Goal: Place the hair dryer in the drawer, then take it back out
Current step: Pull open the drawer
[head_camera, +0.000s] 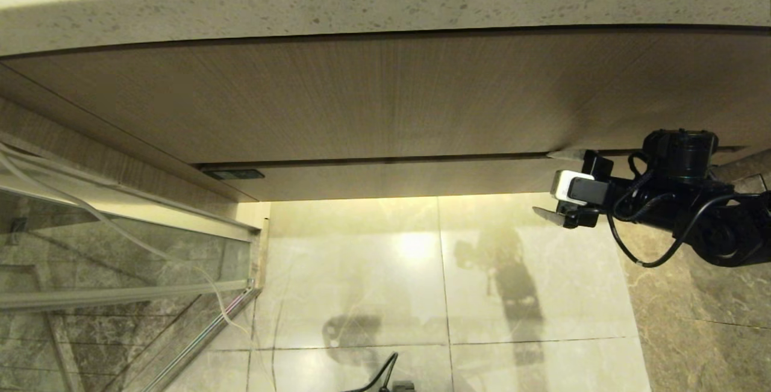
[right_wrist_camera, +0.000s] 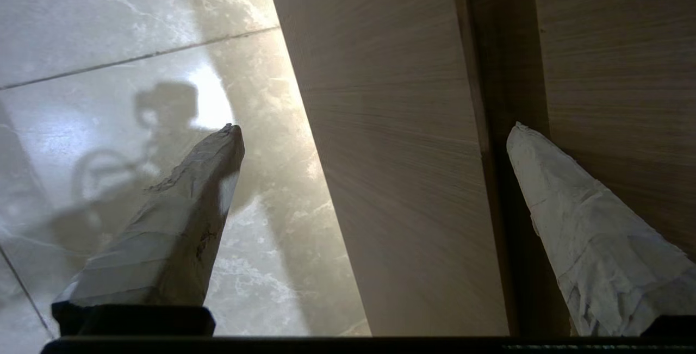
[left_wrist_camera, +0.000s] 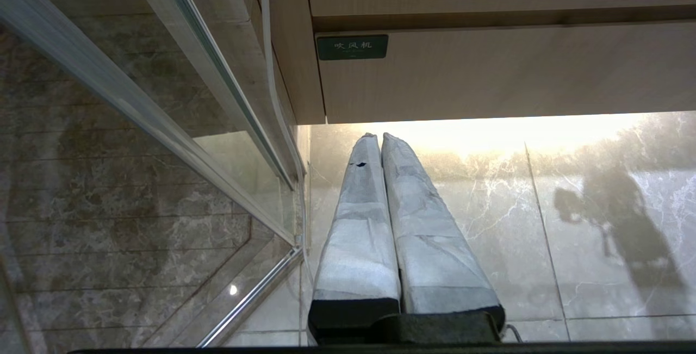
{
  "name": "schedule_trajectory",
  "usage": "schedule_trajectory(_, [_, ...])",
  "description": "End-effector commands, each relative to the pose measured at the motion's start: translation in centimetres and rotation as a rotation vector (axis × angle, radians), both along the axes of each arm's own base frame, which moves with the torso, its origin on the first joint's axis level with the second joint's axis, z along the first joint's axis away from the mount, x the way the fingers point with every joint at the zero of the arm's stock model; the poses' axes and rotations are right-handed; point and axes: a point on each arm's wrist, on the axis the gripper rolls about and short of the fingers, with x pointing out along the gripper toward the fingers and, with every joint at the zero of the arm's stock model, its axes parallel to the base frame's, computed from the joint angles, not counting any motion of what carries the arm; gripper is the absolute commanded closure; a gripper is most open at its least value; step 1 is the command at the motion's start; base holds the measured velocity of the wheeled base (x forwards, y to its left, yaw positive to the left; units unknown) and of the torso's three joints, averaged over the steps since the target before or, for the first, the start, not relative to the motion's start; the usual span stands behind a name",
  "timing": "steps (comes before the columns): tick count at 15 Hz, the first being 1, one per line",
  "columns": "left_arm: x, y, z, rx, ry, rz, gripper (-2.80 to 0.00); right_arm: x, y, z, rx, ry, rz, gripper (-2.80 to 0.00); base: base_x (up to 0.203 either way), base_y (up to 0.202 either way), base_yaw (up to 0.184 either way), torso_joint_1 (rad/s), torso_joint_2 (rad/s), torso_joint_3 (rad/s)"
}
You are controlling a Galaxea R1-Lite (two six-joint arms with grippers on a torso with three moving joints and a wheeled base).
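Note:
The drawer [head_camera: 391, 178] shows only its narrow wood-grain front, pushed in flush under the taller panel. My right gripper [head_camera: 545, 182] is at the front's right end and stands open. One of its fingers [right_wrist_camera: 576, 223] lies at the dark gap above the front, and the other is below the bottom edge, over the floor. In the right wrist view the drawer front [right_wrist_camera: 402, 180] fills the space between the right gripper [right_wrist_camera: 375, 130] jaws without being clamped. My left gripper [left_wrist_camera: 379, 136] is shut on nothing, low over the floor. The hair dryer is out of view.
A speckled stone countertop [head_camera: 385, 6] overhangs the taller wood-grain panel [head_camera: 361, 97]. A small green label [left_wrist_camera: 352, 47] marks the drawer front's left end. A glass partition with a metal frame [head_camera: 120, 247] stands at the left. Pale marble floor tiles [head_camera: 446, 283] lie below.

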Motion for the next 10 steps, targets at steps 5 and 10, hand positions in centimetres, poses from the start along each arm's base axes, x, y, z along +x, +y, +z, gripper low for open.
schedule_trajectory(5, [0.4,0.0,-1.1,-0.001,0.038,0.000,0.00,2.0,0.1,-0.5,-0.007,-0.033,-0.012,-2.80,0.000,0.000,0.000,0.000,0.00,0.000])
schedule_trajectory(10, [0.4,0.0,-1.1,0.000,0.038,0.000,0.00,2.9,0.0,-0.5,-0.004,-0.081,-0.018,-2.80,0.000,0.000,0.000,0.000,0.00,0.000])
